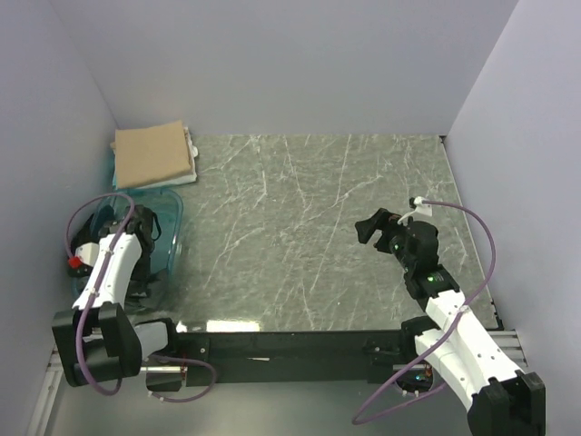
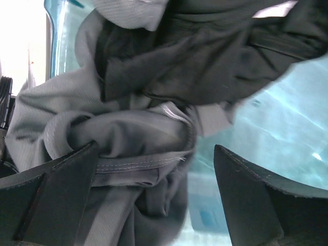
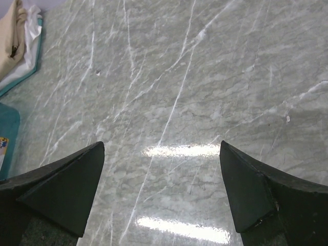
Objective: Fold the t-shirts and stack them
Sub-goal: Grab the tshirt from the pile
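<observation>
Left gripper (image 2: 156, 148) jaws wide apart, down in the teal tub (image 2: 277, 123). Crumpled grey t-shirt (image 2: 118, 133) bunched between the fingers, nearer the left one. Black t-shirt (image 2: 205, 56) piled over its upper edge. Pale cloth (image 2: 130, 10) at the top.

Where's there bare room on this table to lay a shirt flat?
The tabletop is bare from the teal tub across to the right wall, under the right claw. The left side is crowded: a folded tan shirt in the far corner, and the tub holding a grey shirt and a black shirt beneath the left claw.
</observation>
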### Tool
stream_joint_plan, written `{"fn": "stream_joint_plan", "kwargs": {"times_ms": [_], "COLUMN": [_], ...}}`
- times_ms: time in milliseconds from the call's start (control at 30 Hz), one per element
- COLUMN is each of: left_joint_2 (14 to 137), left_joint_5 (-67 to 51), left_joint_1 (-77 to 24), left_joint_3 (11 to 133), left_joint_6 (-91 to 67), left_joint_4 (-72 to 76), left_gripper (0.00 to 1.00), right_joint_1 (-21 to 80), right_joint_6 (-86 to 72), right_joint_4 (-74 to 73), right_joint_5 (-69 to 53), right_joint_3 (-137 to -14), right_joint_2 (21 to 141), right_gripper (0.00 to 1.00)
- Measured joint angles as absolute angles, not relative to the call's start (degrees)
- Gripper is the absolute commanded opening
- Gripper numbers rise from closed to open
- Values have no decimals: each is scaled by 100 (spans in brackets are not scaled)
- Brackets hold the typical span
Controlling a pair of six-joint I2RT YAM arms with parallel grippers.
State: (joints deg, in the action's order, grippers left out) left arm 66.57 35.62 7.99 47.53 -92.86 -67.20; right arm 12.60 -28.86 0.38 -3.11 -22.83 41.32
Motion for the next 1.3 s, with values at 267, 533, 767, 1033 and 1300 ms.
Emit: {"fn": "stream_joint_plan", "kwargs": {"times_ms": [267,533,767,1033,1300], "left_joint_2": [6726,5846,4814,4464,5002], "left_joint_5": [3242,3286,3334,3439,3483], "left_joint_1": [1350,1354,1354,1354,1354], "left_joint_3": [4421,4469,4825,4880,4644], "left_joint_6": [-8820,-8803,-8613,-8637,-8790], "left_joint_4": [-6239,-6458,-6427,-6641,-6973], "left_gripper": [1,1,1,69,78], "right_joint_1": [1260,1260,1260,1260,1260], "right_joint_6": [-2886,-2886,-2888,-2886,-2891], "right_joint_4": [21,21,-1,-19,-19], "right_joint_5": [-281,-220,-213,-156,-167], "right_joint_3": [-2283,-2285,-2287,-2292,-2292], "right_joint_2": [4250,4278,4386,4368,4453], "right_gripper": [99,99,99,99,99]}}
